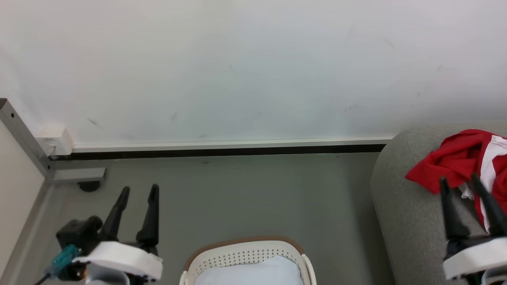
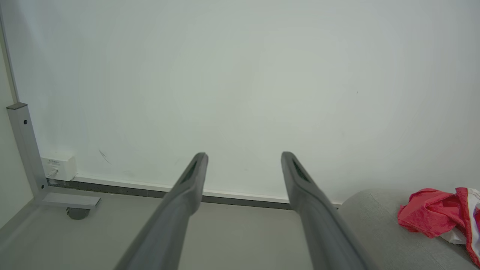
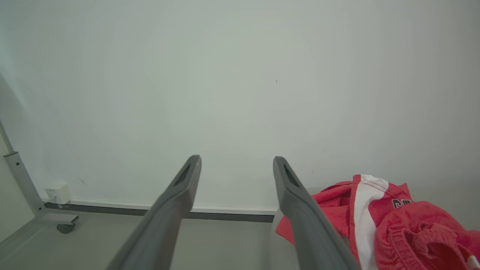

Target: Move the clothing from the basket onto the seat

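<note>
The red clothing with white panels lies bunched on the grey seat at the right edge. It also appears as clothing on the seat in the left wrist view, and as clothing just right of the fingers in the right wrist view. My right gripper stands open over the seat, in front of the garments, holding nothing. The white basket with a tan rim sits at the bottom centre; a pale bluish pad lies in it. Left of the basket, my left gripper is open and empty.
A white wall with a dark baseboard runs across behind the grey floor. A metal frame leg with a caster and a white wall box stand at the left.
</note>
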Tool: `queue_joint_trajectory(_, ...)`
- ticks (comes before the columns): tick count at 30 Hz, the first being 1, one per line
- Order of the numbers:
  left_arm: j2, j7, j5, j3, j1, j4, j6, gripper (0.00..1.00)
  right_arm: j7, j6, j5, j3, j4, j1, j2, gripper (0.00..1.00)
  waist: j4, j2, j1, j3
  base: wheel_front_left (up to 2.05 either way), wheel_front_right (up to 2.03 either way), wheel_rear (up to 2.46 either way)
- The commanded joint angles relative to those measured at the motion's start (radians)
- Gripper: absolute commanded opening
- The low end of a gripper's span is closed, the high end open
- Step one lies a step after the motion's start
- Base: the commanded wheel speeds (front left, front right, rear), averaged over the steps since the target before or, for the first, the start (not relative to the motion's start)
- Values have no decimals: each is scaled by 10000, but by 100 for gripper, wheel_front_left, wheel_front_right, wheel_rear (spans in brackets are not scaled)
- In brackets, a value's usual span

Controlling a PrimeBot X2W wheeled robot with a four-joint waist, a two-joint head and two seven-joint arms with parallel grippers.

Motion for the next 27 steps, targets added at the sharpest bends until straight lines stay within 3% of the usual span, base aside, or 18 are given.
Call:
queue_joint_trajectory(1, -119, -5, 431, 300, 308, -85, -96, 100, -352, -23, -171, 80, -21, 366, 231, 100, 42, -1, 3, -8, 0, 0, 0)
queue_joint_trajectory(6, -695, -5, 1603, 1251, 1104, -79, -485, 100, -1313, -23, -768, 459, 512, 974, 949, 100, 113, -1, 3, -16, 0, 0, 0)
queue_joint_trajectory(13, -1475, -6, 2487, 2246, 1604, 132, -1203, 100, -1719, -23, -1037, 297, 969, 1337, 1711, 100, 206, -1, 3, -19, 0, 0, 0)
queue_joint_trajectory(27, -2081, -6, 3448, 2993, 1399, 386, -1805, 100, -1792, -23, -1192, 596, 1129, 1028, 1979, 100, 96, -1, 3, 69, 0, 0, 0)
